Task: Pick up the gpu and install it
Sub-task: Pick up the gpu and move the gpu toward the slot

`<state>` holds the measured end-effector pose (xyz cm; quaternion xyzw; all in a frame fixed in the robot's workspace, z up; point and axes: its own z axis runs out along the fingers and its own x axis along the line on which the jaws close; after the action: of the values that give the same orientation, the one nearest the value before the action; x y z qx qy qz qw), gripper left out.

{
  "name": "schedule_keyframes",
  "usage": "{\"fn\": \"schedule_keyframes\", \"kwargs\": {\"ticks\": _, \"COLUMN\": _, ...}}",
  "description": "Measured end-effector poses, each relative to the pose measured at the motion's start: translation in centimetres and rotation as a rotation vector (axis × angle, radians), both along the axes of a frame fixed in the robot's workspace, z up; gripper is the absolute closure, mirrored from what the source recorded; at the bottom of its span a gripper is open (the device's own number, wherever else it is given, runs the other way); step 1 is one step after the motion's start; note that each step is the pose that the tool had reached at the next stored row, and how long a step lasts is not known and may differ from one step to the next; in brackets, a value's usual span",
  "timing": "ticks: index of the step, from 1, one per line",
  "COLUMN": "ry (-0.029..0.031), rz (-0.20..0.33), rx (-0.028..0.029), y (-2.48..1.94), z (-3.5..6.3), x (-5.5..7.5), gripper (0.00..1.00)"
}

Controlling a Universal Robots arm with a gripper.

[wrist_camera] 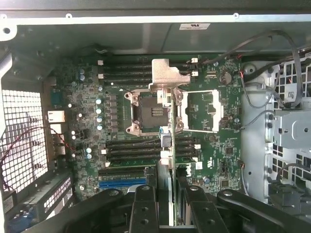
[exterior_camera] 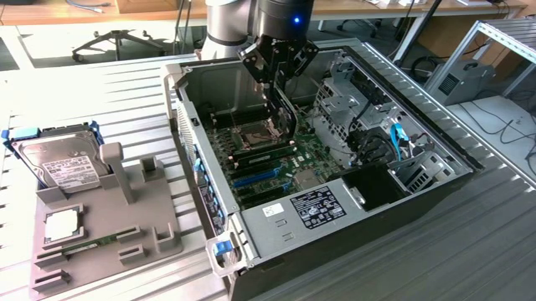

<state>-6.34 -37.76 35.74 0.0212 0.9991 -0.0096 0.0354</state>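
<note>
Setting: a workshop with a slatted metal desk [exterior_camera: 469,251]; an open computer case [exterior_camera: 180,94] lies on its side on it.
Desk's far side from the case: a grey parts holder [exterior_camera: 125,188] near the edge at the exterior view's left, carrying a hard drive [exterior_camera: 63,163] and a green memory stick [exterior_camera: 88,246].
Gripper [exterior_camera: 280,84]: hangs over the case's opening, its fingers [wrist_camera: 146,204] pinching the gpu from both faces.
Gpu [exterior_camera: 287,116]: held on edge, clear of the motherboard [wrist_camera: 214,145]. It is above the region of the processor socket [wrist_camera: 150,111].
Long axis: runs from the fingers roughly level above the board, silver bracket at the far end, so the card looks crosswise rather than lying along a slot.
Key relation: the blue slot [wrist_camera: 121,183] lies to one side of the card, nearer the case's perforated wall [wrist_camera: 24,131]; card and slot are apart and, as I judge it, not yet lined up.
</note>
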Motion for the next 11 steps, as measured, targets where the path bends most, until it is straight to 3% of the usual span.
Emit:
{"fn": "schedule_keyframes", "kwargs": {"ticks": 2, "ry": 0.0027, "rz": 0.000, "rx": 0.0001, "y": 0.00, "z": -0.02, "x": 0.00, "gripper": 0.73}}
{"fn": "schedule_keyframes", "kwargs": {"ticks": 6, "ry": 0.0454, "rz": 0.000, "rx": 0.0000, "y": 0.00, "z": -0.13, "x": 0.00, "gripper": 0.73}}
{"fn": "schedule_keyframes", "kwargs": {"ticks": 7, "ry": 0.0491, "rz": 0.000, "rx": -0.0001, "y": 0.00, "z": -0.14, "x": -0.01, "gripper": 0.73}}
{"fn": "schedule_keyframes", "kwargs": {"ticks": 11, "ry": 0.0492, "rz": 0.000, "rx": 0.0000, "y": 0.00, "z": -0.15, "x": 0.00, "gripper": 0.73}}
